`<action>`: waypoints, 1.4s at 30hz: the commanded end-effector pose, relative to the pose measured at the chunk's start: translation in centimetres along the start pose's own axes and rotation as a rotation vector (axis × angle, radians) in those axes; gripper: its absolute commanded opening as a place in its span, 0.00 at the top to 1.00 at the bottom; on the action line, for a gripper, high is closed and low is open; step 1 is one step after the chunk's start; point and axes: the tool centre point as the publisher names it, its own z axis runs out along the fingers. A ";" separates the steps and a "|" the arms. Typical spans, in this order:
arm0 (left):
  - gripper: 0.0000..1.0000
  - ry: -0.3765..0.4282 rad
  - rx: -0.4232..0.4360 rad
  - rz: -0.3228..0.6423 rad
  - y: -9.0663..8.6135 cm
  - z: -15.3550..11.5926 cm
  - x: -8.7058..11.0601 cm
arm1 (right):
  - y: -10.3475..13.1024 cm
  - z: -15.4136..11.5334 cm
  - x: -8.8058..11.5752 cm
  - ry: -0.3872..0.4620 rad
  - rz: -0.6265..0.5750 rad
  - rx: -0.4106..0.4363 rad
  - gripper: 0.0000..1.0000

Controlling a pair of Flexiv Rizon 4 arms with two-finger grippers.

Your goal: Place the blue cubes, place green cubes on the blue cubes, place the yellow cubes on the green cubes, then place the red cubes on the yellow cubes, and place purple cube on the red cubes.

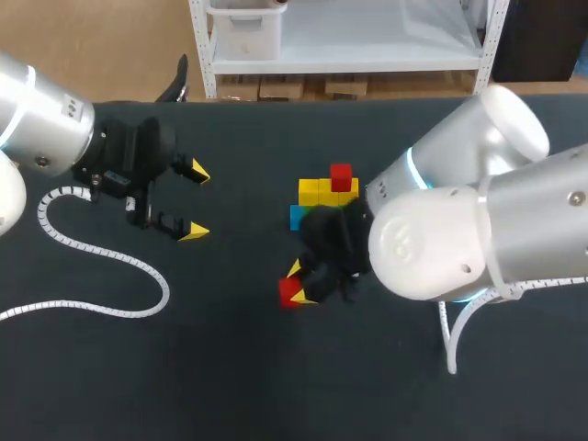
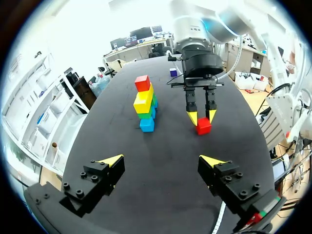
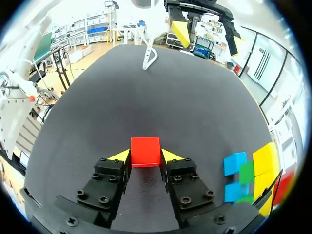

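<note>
Right end effector [image 3: 145, 156] grips 1 red cube [image 3: 145, 150]; left end effector [image 2: 162, 160] gapes wide, empty.

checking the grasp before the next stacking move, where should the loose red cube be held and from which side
Grip the red cube on two opposite side faces, coming down at a slant from above. Those faces are flat, parallel and clear of the stack, and this grip leaves the underside free to set on the yellow cubes. The right gripper holds it that way now.
</note>
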 end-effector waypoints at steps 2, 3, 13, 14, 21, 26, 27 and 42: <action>0.00 -0.004 -0.002 0.002 0.0 0.0 0.1 | -0.3 0.2 0.1 0.004 -0.003 -0.009 0.65; 0.00 -0.004 -0.002 0.002 0.0 0.0 0.1 | -0.3 0.1 0.1 0.003 -0.003 -0.010 0.54; 0.00 -0.004 -0.002 0.002 0.0 0.0 0.1 | -0.4 -3.5 0.5 -0.024 0.014 0.039 0.00; 0.00 -0.004 -0.002 0.002 0.0 0.0 0.1 | -0.3 -4.2 0.6 -0.029 0.016 0.046 0.00; 0.00 -0.004 -0.002 0.002 0.0 0.0 0.1 | -0.1 -9.5 3.6 -0.095 0.082 0.065 0.00; 0.00 -0.004 -0.002 0.002 0.0 0.0 0.1 | -0.3 -13.6 6.6 -0.136 0.130 0.084 0.00; 0.00 -0.004 -0.002 0.002 0.0 0.0 0.1 | -0.4 -14.3 7.2 -0.140 0.135 0.089 0.00; 0.00 -0.004 -0.002 0.002 0.0 0.0 0.1 | -2.5 -20.7 15.9 -0.264 0.238 0.133 0.00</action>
